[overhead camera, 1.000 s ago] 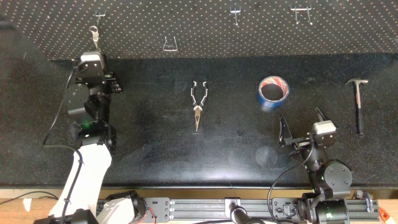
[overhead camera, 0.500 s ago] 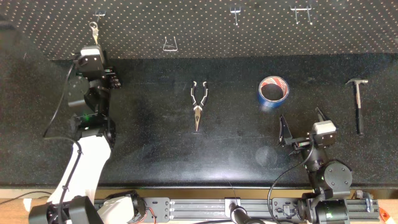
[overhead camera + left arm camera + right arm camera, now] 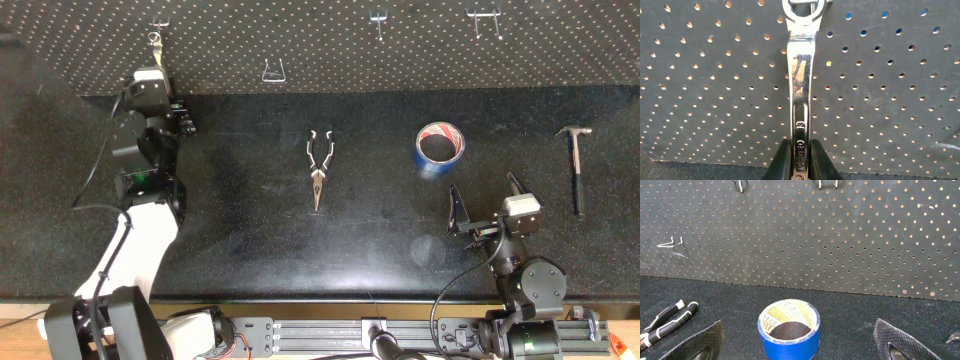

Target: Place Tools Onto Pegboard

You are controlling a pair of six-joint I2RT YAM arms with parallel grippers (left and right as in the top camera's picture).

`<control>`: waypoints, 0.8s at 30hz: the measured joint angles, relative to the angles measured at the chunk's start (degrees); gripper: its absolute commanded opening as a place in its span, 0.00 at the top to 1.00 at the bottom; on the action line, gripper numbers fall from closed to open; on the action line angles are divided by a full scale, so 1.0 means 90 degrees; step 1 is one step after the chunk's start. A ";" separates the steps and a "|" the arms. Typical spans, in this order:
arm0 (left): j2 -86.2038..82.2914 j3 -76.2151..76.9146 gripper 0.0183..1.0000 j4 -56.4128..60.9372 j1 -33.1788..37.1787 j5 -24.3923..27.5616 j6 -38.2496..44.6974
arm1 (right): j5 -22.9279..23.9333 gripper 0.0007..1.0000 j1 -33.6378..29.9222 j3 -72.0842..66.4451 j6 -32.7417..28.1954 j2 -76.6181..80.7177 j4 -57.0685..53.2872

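top, left gripper (image 3: 152, 62): against the pegboard (image 3: 330, 45), at its left end, just below the wrench (image 3: 153, 40).
top, right gripper (image 3: 483, 188): well off the pegboard, fingers spread wide, holding nothing.
top, pliers (image 3: 319, 166), tape (image 3: 439, 148), hammer (image 3: 575, 165): flat on the table (image 3: 250, 230) before the pegboard.
left wrist, wrench: upright against the pegboard, shank pinched between closed fingers (image 3: 784, 161); ring end seems hung, though the edge cuts it off.
right wrist, tape: ahead of the open fingers (image 3: 705, 340), short of the pegboard.

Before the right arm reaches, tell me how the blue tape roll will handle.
The blue tape roll lies flat on its end, so a push should slide it, not roll it. Hollow and thin-walled, it is probably light yet stiff.
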 measured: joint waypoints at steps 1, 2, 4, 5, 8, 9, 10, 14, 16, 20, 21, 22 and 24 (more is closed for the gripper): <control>0.0044 0.0036 0.99 0.0000 0.0002 0.0019 0.0002 | 0.0000 0.02 0.0000 0.0000 0.0000 0.0000 0.0000; 0.0131 0.0121 0.99 0.0000 0.0002 0.0063 0.0002 | 0.0000 0.02 0.0000 0.0000 -0.0002 0.0000 0.0000; 0.0289 0.0255 0.99 0.0000 0.0002 0.0148 0.0000 | 0.0000 0.02 0.0000 0.0000 0.0000 0.0000 0.0000; 0.0335 0.0294 0.99 0.0000 0.0000 0.0202 0.0002 | 0.0000 0.02 0.0000 0.0000 -0.0002 0.0000 0.0000; 0.0469 0.0372 0.69 0.0007 0.0002 0.0255 0.0000 | 0.0000 0.02 0.0000 0.0000 0.0000 0.0000 0.0000; 0.0512 0.0396 0.29 0.0019 0.0002 0.0255 0.0002 | 0.0000 0.02 0.0000 0.0000 -0.0002 0.0000 0.0000; 0.0571 0.0440 0.00 0.0036 0.0002 0.0255 -0.0053 | 0.0000 0.03 0.0000 0.0000 0.0000 0.0000 0.0000; 0.0556 0.0495 0.00 -0.0294 0.0002 0.0277 -0.0070 | 0.0000 0.02 0.0000 0.0000 0.0000 0.0000 0.0000; 0.0153 0.0534 0.00 -0.1209 0.0002 0.0277 -0.0068 | 0.0000 0.02 0.0000 0.0000 -0.0002 0.0000 -0.0002; -0.1375 0.0619 0.00 -0.3300 0.0002 0.0032 -0.0070 | 0.0000 0.02 0.0000 -0.0002 -0.0002 -0.0005 -0.0002; -0.1894 0.0617 0.01 -0.3721 0.0002 -0.0051 -0.0068 | 0.0000 0.02 0.0000 -0.0002 0.0000 -0.0005 0.0002; -0.2390 0.0636 0.00 -0.4068 0.0002 -0.0109 -0.0068 | 0.0000 0.03 0.0000 0.0000 0.0000 -0.0005 0.0000; -0.3101 0.0631 0.00 -0.4617 -0.0005 -0.0408 -0.0068 | 0.0000 0.02 0.0000 -0.0002 0.0000 -0.0007 -0.0002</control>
